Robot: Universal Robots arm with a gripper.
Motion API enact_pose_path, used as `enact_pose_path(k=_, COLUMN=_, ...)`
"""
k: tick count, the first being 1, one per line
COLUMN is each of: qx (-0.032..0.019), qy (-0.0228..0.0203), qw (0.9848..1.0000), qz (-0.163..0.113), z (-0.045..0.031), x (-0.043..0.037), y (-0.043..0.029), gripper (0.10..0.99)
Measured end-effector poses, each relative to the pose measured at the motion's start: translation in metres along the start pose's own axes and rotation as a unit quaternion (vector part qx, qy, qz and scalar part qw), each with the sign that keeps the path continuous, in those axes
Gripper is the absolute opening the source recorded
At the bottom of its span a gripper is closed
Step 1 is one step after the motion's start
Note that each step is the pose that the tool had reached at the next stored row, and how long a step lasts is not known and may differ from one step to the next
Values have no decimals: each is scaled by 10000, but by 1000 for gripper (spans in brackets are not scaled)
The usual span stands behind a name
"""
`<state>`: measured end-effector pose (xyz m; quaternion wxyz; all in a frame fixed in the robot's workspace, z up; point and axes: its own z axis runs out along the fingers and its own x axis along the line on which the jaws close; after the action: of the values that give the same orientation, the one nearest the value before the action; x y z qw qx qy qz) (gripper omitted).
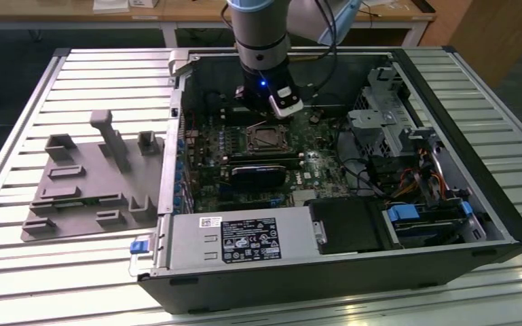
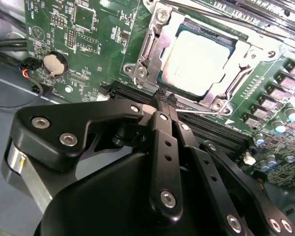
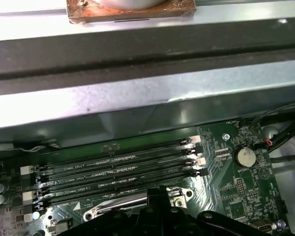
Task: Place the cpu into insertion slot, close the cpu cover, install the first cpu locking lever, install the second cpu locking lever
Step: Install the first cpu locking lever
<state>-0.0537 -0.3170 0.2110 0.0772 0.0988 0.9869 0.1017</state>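
Observation:
The cpu, a flat square with a silver-grey top, lies in the insertion slot on the green motherboard. Over it the silvery cpu cover is folded down, so the chip shows through its window. A thin wire lever runs along the slot's near edge. My gripper hangs just beside that edge, black fingers closed together, tips close to the lever's end; I cannot tell whether they touch it. In the exterior view the gripper sits right behind the slot. The first wrist view has the gripper over the slot frame.
The motherboard lies inside an open computer case on a slatted table. Long black memory slots run beside the gripper, near a coin battery and cables. A black card and the power supply are nearer the front. A grey fixture lies at the exterior view's left.

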Motion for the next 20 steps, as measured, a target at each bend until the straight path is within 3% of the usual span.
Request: enact_pose_path(k=20, qx=77, qy=-99, qw=9991, qz=413, z=82, x=39, y=129, gripper=102)
